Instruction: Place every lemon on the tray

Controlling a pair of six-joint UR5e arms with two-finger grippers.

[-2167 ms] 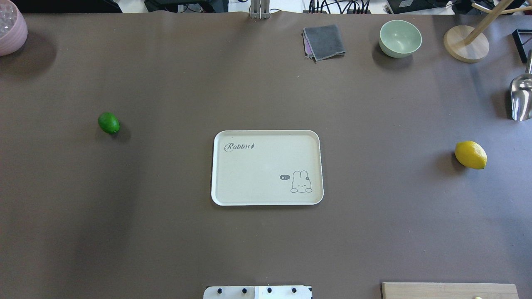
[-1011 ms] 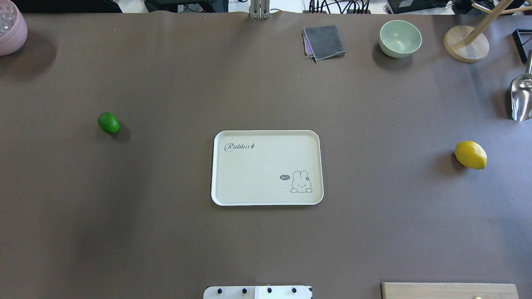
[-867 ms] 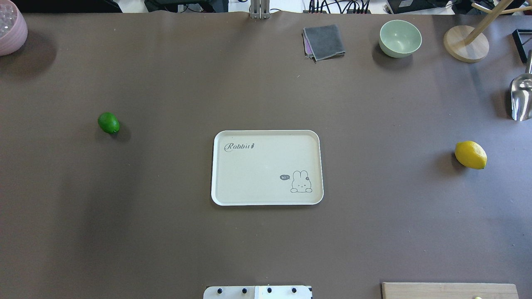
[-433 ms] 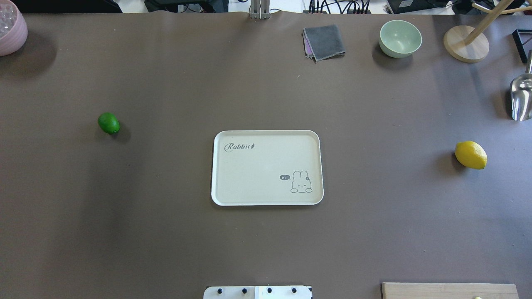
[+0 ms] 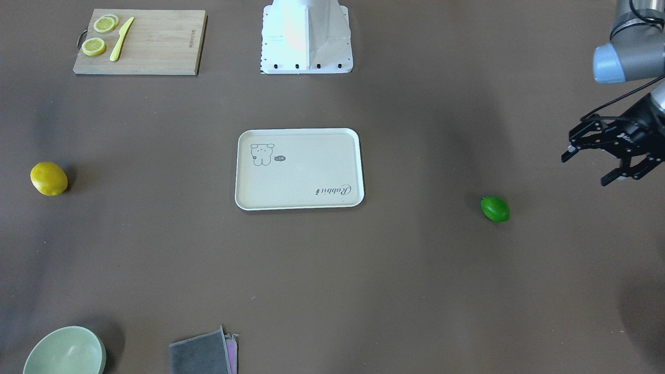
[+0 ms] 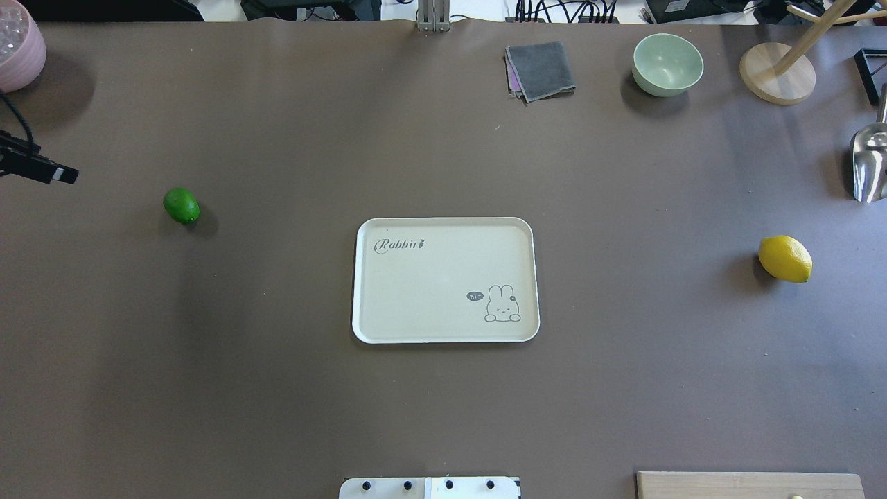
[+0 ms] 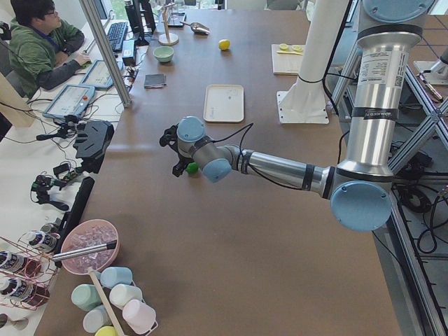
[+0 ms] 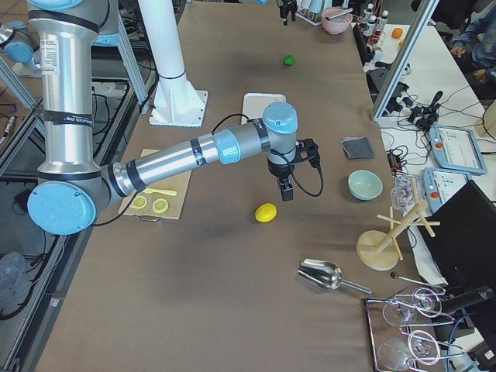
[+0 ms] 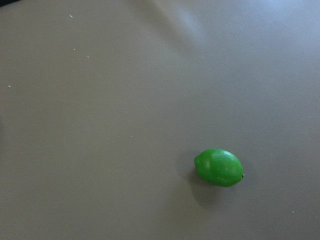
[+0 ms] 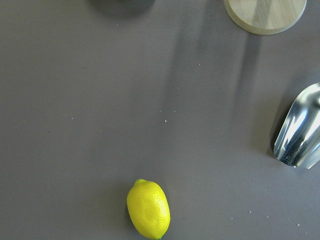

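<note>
The green lemon lies on the table on my left side, also in the overhead view and the left wrist view. The yellow lemon lies far on my right side, also in the overhead view and the right wrist view. The cream tray sits empty in the middle. My left gripper is open and empty, hovering beside the green lemon, apart from it. My right gripper hangs near the yellow lemon; it is open.
A wooden cutting board with lemon slices and a yellow knife lies near the robot base. A green bowl, grey cloth, wooden stand, metal scoop and pink bowl line the far and side edges.
My left gripper's fingertip has come into the overhead view at the left edge. The lemons and tray have not moved.
</note>
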